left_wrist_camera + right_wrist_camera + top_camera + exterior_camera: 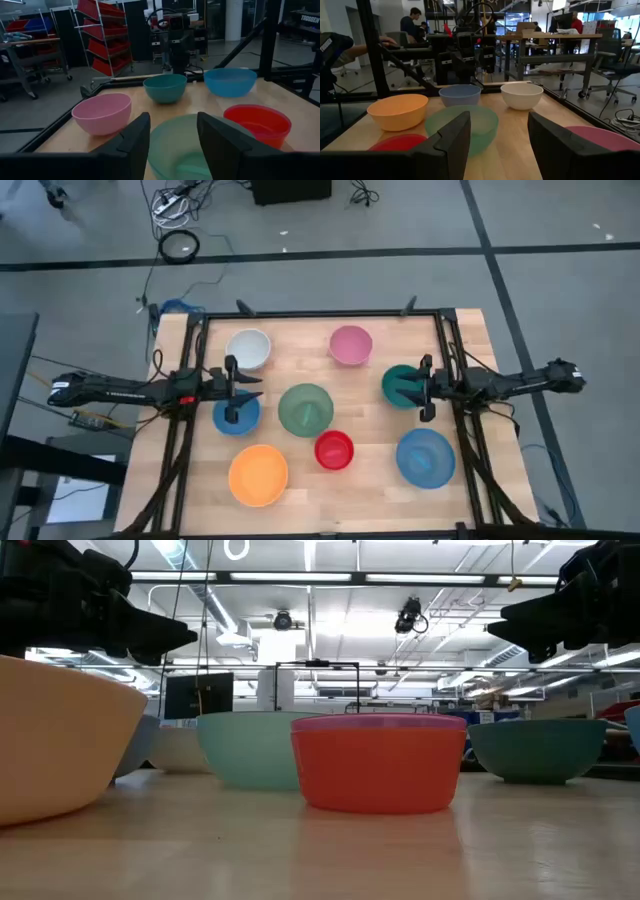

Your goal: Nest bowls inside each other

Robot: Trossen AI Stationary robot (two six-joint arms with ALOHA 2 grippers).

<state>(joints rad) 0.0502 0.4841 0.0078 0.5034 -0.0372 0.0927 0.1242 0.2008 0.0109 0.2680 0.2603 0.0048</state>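
I am hovering my left gripper point(243, 387) with its fingers apart and empty just above the small blue bowl point(236, 414), which is sitting almost under my fingertips, so that arm is nearest it. The green bowl point(305, 409) is lying at three o'clock from there. My right gripper point(412, 388) is hanging open over the teal bowl point(402, 385), far across.

Dark slim arms, black two-finger left tool point(240, 390)
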